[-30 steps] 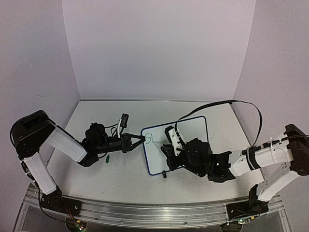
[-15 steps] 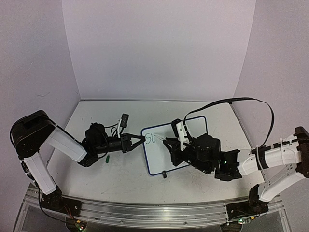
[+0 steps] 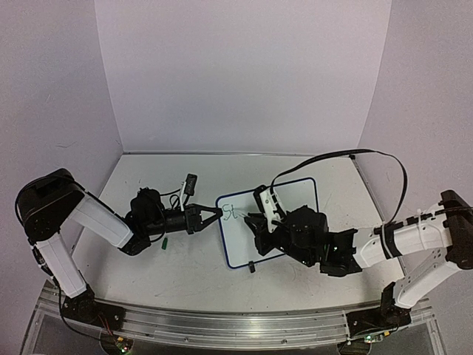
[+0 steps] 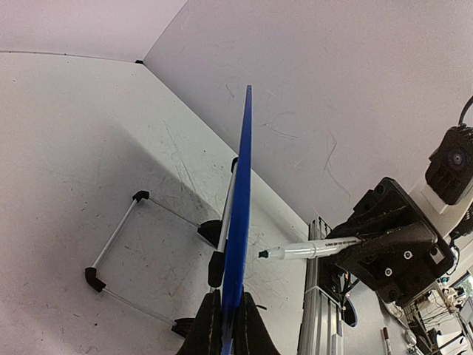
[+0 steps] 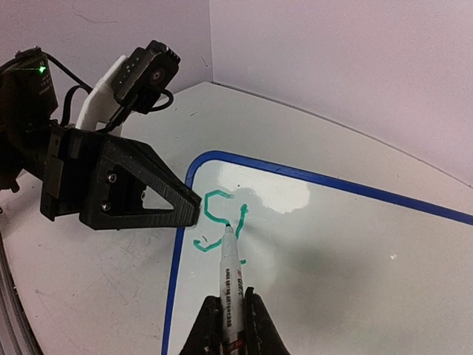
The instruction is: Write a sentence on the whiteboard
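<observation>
The small rectangular white whiteboard (image 5: 355, 251) is wearing a thin dark blue rim. The green handwritten marker lettering (image 5: 216, 209) is standing out on its glossy white face (2 characters, both the same green). The white-barrelled plastic marker (image 5: 230, 277) is carrying dark print and a dark green tip. The white tabletop (image 4: 81, 148) is showing faint grey scribbles.

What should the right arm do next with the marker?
Probably draw the marker rightward across the second letter's stem to finish it as a "t": only two green letters are begun, its tip rests at them, and the left gripper clamps the board's edge.
</observation>
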You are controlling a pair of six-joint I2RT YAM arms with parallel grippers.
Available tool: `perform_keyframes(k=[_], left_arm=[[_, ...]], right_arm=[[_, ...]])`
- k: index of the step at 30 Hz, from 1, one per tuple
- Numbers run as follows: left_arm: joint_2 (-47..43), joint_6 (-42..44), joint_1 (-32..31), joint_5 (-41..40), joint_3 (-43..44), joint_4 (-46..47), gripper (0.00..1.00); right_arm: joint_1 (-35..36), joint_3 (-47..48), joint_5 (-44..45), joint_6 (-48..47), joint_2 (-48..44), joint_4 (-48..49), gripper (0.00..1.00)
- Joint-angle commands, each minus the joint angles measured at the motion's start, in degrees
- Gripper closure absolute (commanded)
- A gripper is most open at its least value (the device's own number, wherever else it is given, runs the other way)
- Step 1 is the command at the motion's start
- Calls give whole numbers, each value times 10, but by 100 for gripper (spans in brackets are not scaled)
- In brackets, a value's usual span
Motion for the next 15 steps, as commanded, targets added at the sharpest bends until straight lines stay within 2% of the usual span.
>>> perform_keyframes(k=[1,15], left_arm=[[-13,-19,-4,27,-3,6,100],[-22,-17,-4,26,-11,6,100]], right_arm=[[-1,28,14,-6,14,23,100],[-1,33,45,-3,32,15,100]])
